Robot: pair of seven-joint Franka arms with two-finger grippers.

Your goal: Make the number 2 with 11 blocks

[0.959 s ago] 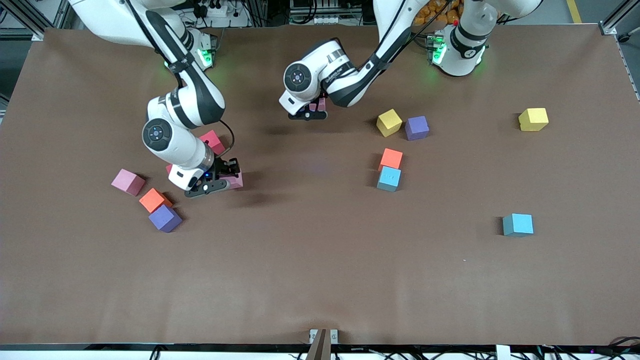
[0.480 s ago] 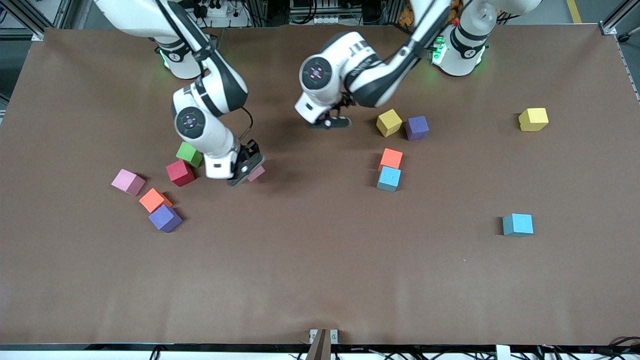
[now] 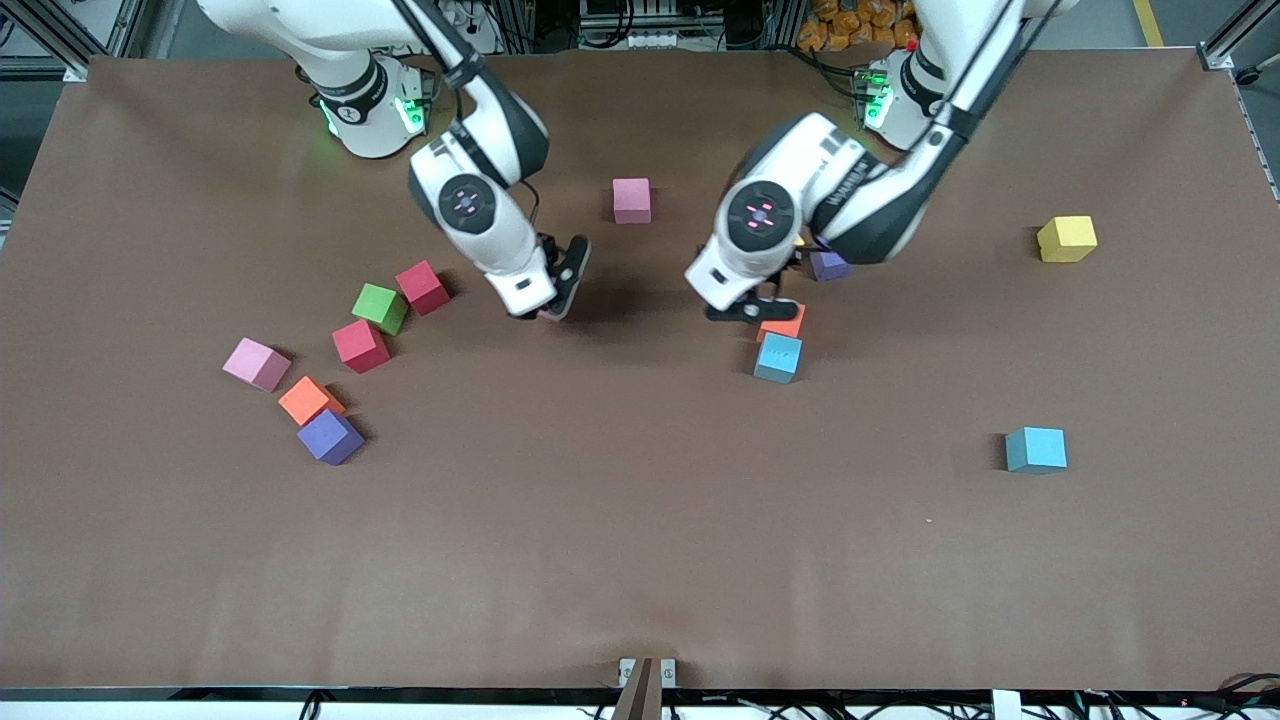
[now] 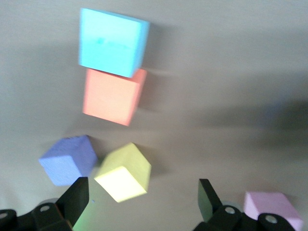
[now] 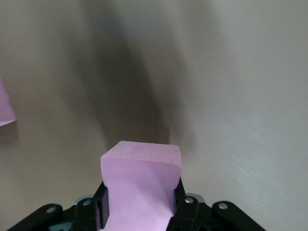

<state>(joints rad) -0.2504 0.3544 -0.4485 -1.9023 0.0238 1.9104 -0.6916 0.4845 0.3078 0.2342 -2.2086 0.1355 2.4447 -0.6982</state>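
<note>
- Across the front view: eleven-block digit barely begun, cubes scattered over the table [image 3: 640,560]. Right gripper [image 3: 556,290] up over bare cloth mid-table, clamped on a pink block [image 3: 548,314]. Left gripper [image 3: 752,306] over the orange block [image 3: 785,326], which touches a light blue block [image 3: 778,357] just nearer the camera. Placed pink block [image 3: 631,200] alone near the bases; green cube [image 3: 380,308] no part of the job.
- From the left wrist view: fingers [image 4: 77,198] spread wide, holding nothing; yellow block [image 4: 123,171] and purple block [image 4: 68,160] side by side below, orange block [image 4: 112,97] and light blue block [image 4: 113,41] touching; a pink block [image 4: 272,210] at the edge.
- From the right wrist view: pink block [image 5: 141,185] squeezed between the pads, bare table beneath.
- Judged step: carrying the second pink piece toward the digit. Next likely calls for lowering it square beside the placed pink block, then releasing; left needs centring on one cube before closing.
</note>
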